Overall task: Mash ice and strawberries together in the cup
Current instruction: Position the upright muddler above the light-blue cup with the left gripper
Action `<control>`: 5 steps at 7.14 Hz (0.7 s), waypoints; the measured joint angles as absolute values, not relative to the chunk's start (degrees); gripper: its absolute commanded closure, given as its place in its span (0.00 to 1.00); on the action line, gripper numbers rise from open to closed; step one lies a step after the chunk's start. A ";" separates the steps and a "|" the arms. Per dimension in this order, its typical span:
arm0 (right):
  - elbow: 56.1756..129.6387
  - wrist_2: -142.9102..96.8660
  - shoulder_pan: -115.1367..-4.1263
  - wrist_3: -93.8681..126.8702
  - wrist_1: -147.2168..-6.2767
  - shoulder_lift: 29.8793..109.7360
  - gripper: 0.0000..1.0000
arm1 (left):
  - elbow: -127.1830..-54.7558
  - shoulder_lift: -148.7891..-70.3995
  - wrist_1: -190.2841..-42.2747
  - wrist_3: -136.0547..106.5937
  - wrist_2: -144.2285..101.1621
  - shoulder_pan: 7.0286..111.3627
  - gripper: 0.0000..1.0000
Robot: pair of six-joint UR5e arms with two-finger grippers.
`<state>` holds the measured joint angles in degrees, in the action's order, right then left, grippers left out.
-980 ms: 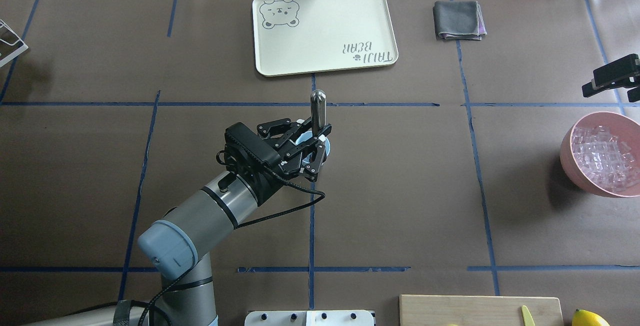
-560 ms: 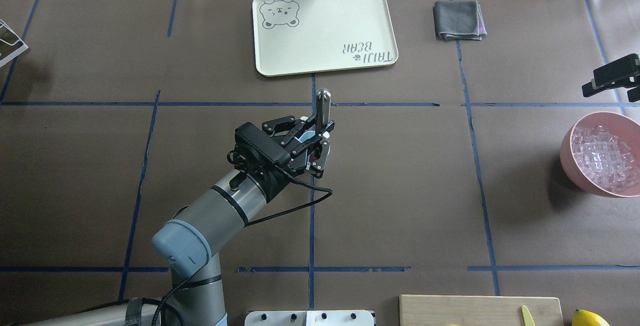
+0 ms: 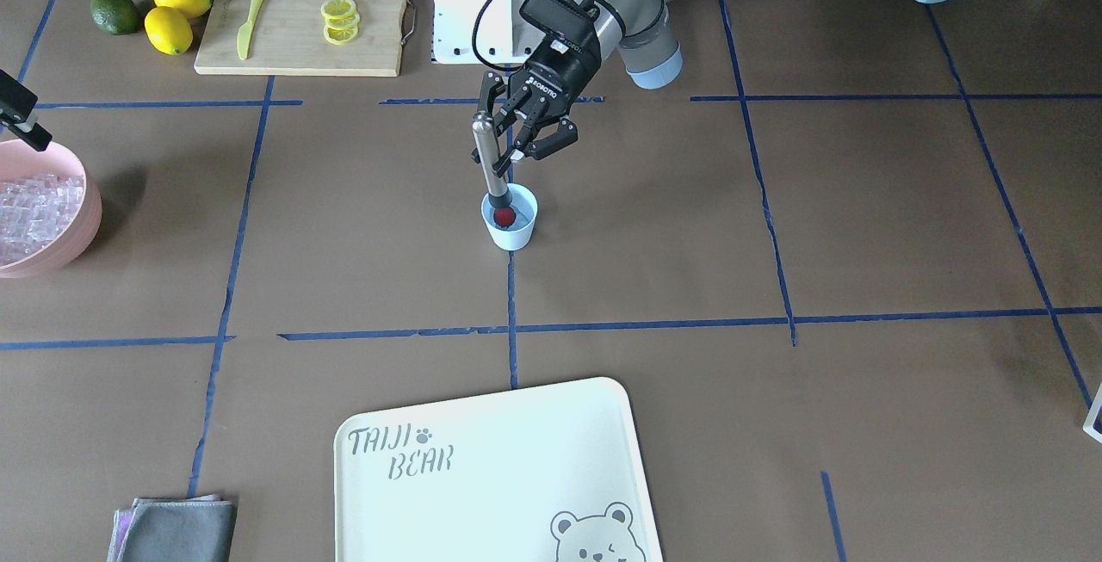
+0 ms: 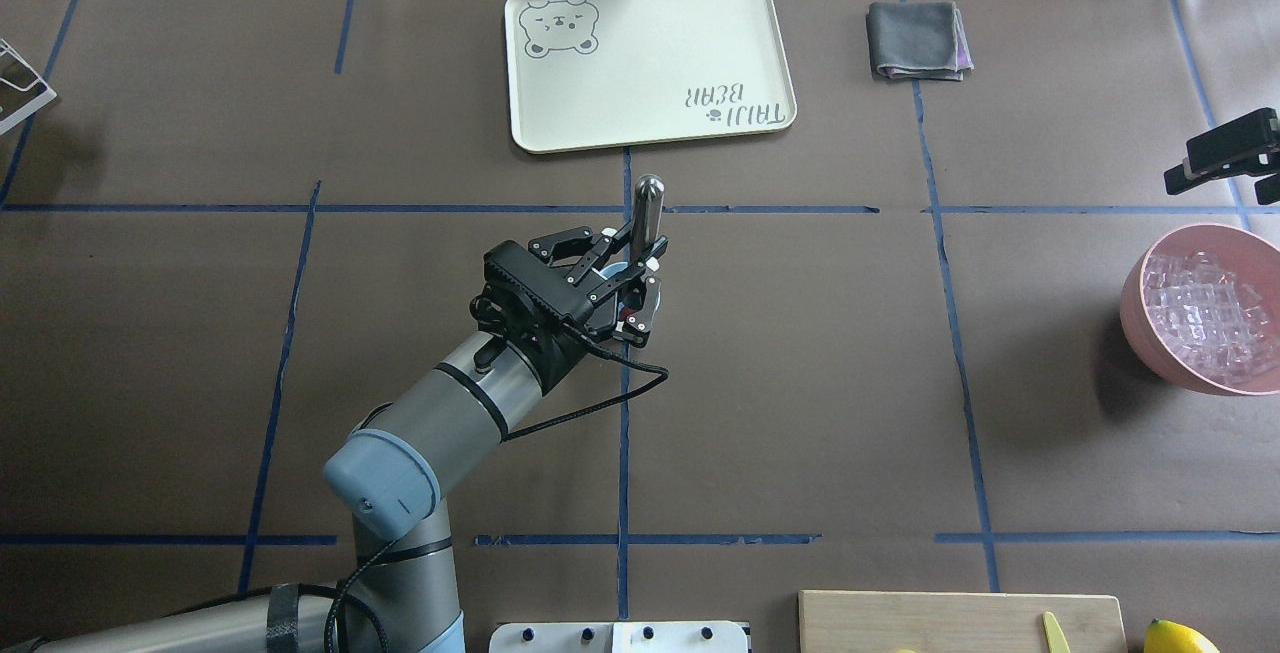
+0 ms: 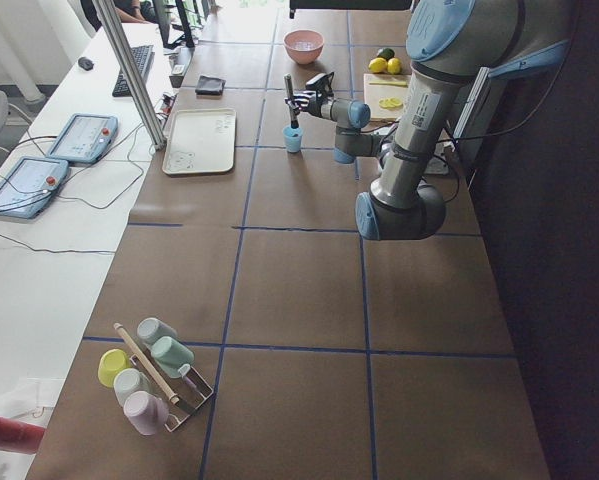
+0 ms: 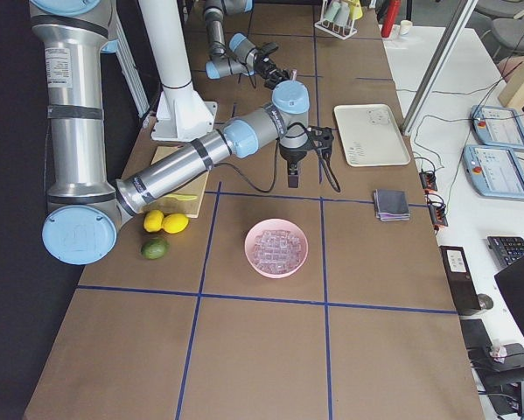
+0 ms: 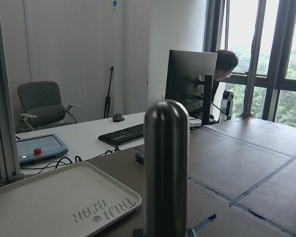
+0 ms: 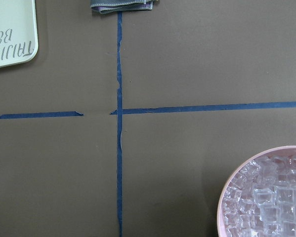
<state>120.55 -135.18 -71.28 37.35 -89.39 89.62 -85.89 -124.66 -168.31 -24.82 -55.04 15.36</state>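
One strawberry [image 3: 504, 216] looks whole in the cup [image 3: 513, 237] directly below the left gripper [image 3: 508, 154], whose jaws clamp a metal masher [image 3: 486, 147] touching it. Mashing seems barely begun; ice [image 3: 26, 209] shows only in a far-off bowl [image 3: 84, 222].

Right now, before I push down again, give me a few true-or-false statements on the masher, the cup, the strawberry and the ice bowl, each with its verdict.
1. The left claw is shut on the metal masher. True.
2. The masher's lower end is inside the blue cup. True.
3. The strawberry sits in the pink bowl. False: it is in the cup, at the masher's tip.
4. The pink bowl is empty. False: it is full of ice cubes.
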 measured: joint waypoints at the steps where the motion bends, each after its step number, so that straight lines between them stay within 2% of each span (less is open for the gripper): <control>1: 120.54 -135.18 -71.28 37.35 -89.39 89.61 0.00 | -85.44 -124.66 -168.31 -24.85 -55.08 15.69 0.97; 5: 120.29 -135.15 -71.26 37.30 -89.33 89.65 0.00 | -82.30 -124.67 -169.16 -24.95 -55.11 15.83 0.98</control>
